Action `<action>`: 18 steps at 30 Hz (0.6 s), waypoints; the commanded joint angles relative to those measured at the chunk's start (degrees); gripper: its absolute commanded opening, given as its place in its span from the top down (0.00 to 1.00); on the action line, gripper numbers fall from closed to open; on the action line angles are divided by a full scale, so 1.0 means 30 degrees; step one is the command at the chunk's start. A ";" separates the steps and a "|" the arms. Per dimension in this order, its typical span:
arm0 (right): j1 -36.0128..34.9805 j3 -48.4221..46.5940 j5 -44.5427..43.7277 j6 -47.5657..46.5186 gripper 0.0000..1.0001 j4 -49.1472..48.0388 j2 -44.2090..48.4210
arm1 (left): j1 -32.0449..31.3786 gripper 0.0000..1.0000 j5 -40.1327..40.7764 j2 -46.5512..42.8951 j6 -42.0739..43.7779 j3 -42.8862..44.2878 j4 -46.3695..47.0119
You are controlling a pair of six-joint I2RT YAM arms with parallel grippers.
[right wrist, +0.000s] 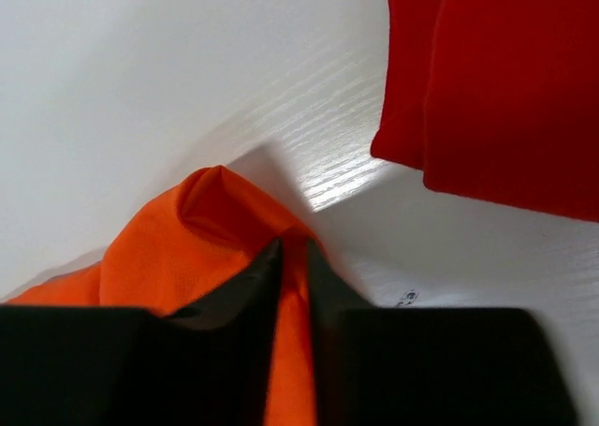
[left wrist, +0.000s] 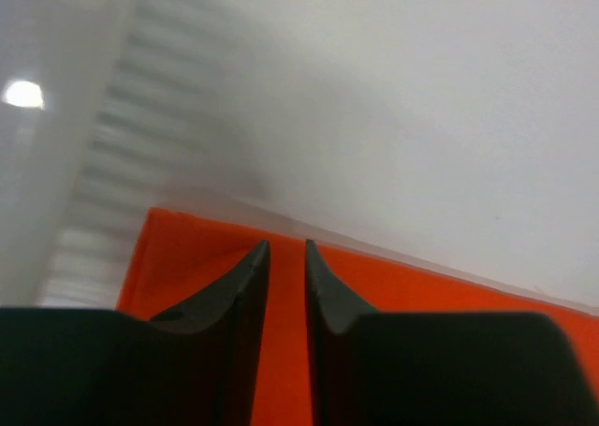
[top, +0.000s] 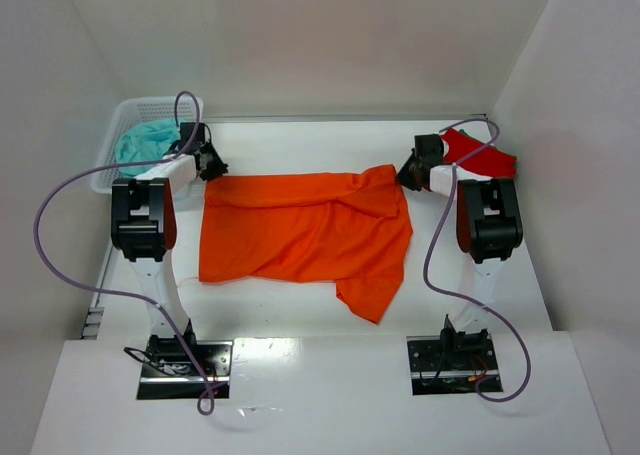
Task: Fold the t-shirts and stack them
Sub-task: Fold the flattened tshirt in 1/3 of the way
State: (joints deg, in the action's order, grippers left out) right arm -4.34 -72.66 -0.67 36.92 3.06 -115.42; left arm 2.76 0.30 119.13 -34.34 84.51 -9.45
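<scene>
The orange t-shirt [top: 300,230] lies spread on the white surface [top: 300,147] between the two arms, rumpled along its near right side; each hand sits at one far corner, apparently having just laid the cloth down. The left hand [top: 212,163] is closed to a thin slit with flat orange cloth in it, seemingly letting go of the far left corner. The right hand [top: 408,172] is likewise nearly closed; its fingers [right wrist: 253,281] are letting go of a bunched peak of cloth at the far right corner. The red t-shirt [top: 482,157] waits just beyond the right hand, apart from the orange one. A white mesh basket [top: 150,102] holding teal cloth [top: 145,140] stands at the far left.
</scene>
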 commanded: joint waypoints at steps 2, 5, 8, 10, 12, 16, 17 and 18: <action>0.0099 -0.0652 -0.0215 -0.1299 0.57 0.0049 0.2921 | 0.0251 0.54 -0.1448 -0.2100 0.1028 0.0572 0.0688; 0.0099 -0.0828 0.0198 -0.1319 0.41 0.0677 0.4231 | 0.0046 0.34 -0.2292 -0.3352 0.1223 0.0220 0.0688; 0.0099 -0.0299 0.0459 -0.1177 0.33 0.0707 0.5868 | -0.0506 0.23 -0.2737 -0.4807 0.1612 -0.0251 0.0688; 0.0099 0.0838 0.0459 -0.0773 0.28 0.1026 0.7740 | -0.0891 0.18 -0.2737 -0.6340 0.1663 -0.1042 0.0513; 0.0099 0.2164 0.0284 -0.0320 0.27 0.1694 0.9691 | -0.1125 0.15 -0.2737 -0.8055 0.1542 -0.2408 0.0175; 0.0099 0.5962 0.0663 0.0613 0.28 0.3054 1.3538 | -0.1331 0.14 -0.2129 -1.1730 0.0903 -0.5743 -0.0347; 0.0021 0.6517 0.0664 0.0692 0.28 0.3483 1.4363 | -0.1398 0.14 -0.1917 -1.2911 0.0812 -0.6418 -0.0520; -0.0201 0.7063 0.0541 0.0850 0.28 0.4187 1.5231 | -0.1575 0.14 -0.1537 -1.4279 0.0626 -0.7134 -0.0784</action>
State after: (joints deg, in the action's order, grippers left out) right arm -4.34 -57.96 0.92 36.99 7.83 -76.70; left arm -1.63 -6.40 86.17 -31.56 69.67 -8.70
